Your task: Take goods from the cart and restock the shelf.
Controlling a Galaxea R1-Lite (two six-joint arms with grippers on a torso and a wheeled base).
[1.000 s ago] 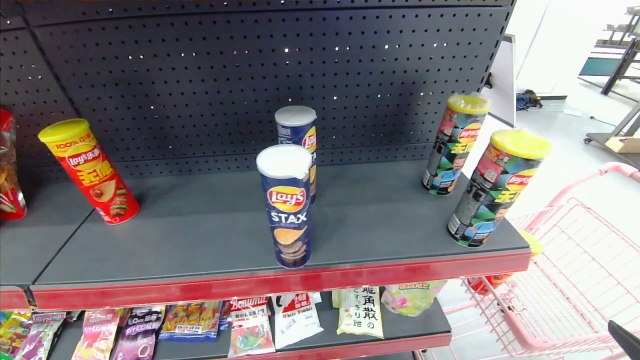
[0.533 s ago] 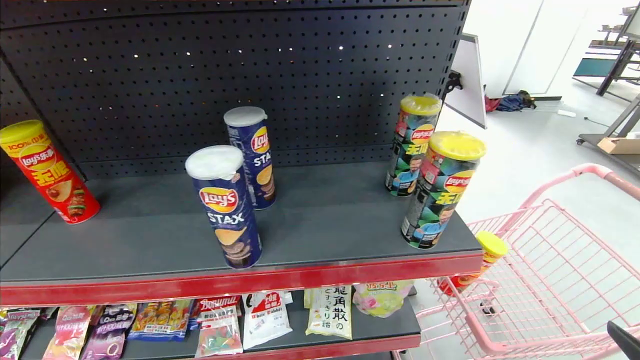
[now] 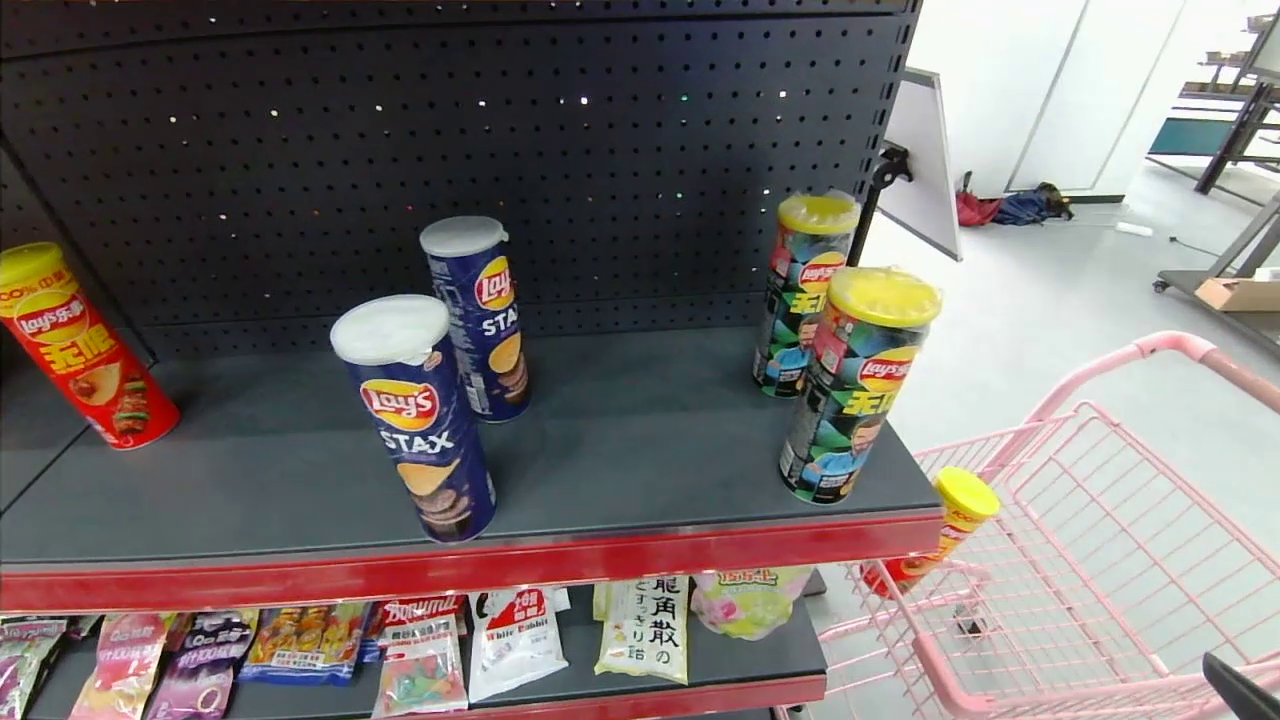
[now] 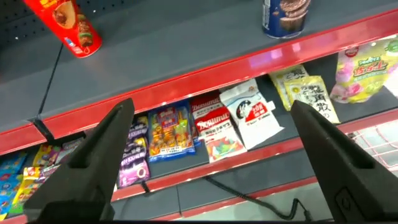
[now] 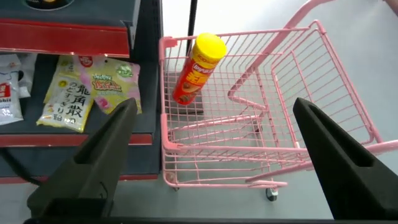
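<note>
Pincers: my left gripper [image 4: 211,106] is spread wide and empty, facing the snack bags [image 4: 242,118] on the lower tier. My right gripper [image 5: 214,104] is likewise spread and empty, facing the pink cart [image 5: 348,81].

Stock: one red can [image 5: 198,68] with a yellow lid leans tilted inside the cart, at the corner nearest the shelf [image 3: 640,440]. On the shelf stand a front blue can [image 3: 420,420], a rear blue can [image 3: 480,320], two dark yellow-lidded cans [image 3: 850,385] and a second red can [image 3: 75,350].

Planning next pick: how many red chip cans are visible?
2: one red can at the shelf's left end, second red can leaning in the pink cart. Others possibly hidden.
</note>
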